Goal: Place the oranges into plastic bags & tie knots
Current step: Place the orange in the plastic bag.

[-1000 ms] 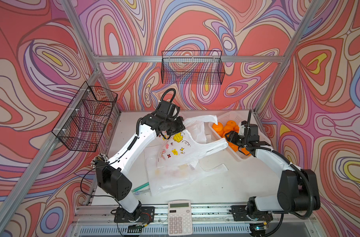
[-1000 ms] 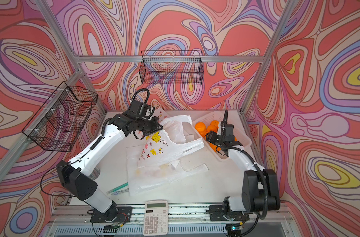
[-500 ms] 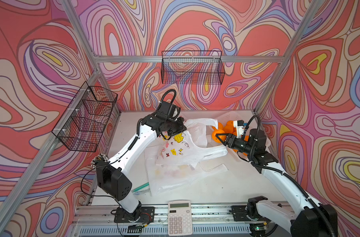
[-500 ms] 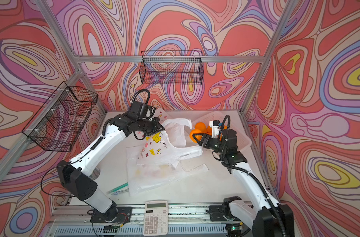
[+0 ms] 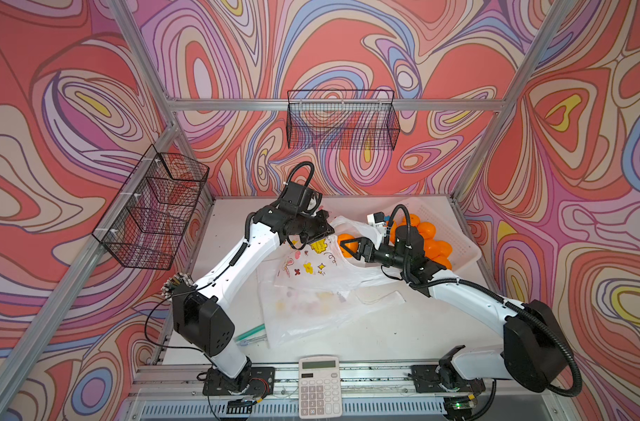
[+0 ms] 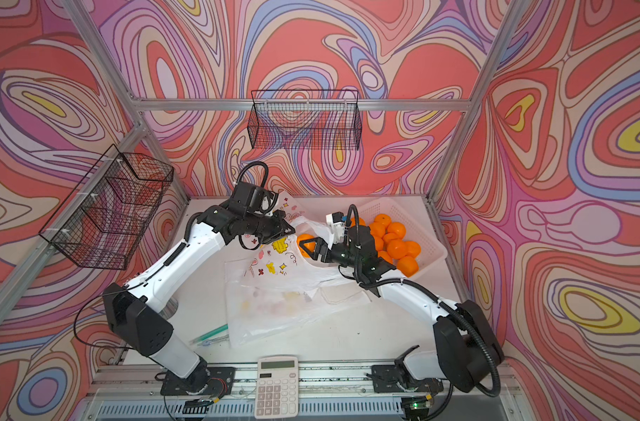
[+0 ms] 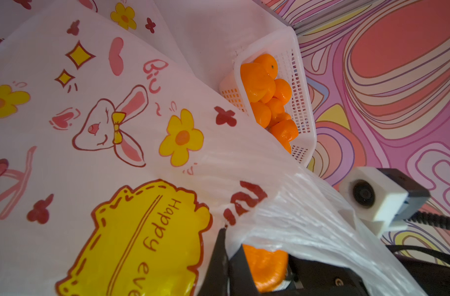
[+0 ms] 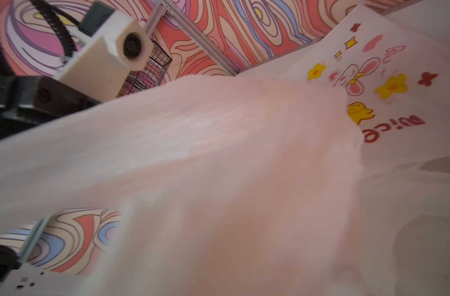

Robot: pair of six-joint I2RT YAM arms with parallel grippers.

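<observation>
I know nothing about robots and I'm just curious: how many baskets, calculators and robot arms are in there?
Black wire baskets: 2
White plastic basket: 1
Calculator: 1
Robot arms: 2
Total: 6

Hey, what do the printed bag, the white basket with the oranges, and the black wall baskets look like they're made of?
Printed bag: thin translucent plastic film, judging by its fine crinkles and sheen.
White basket: rigid moulded plastic, likely, with gridded holes.
Wall baskets: probably coated metal wire, matte black open mesh.
</observation>
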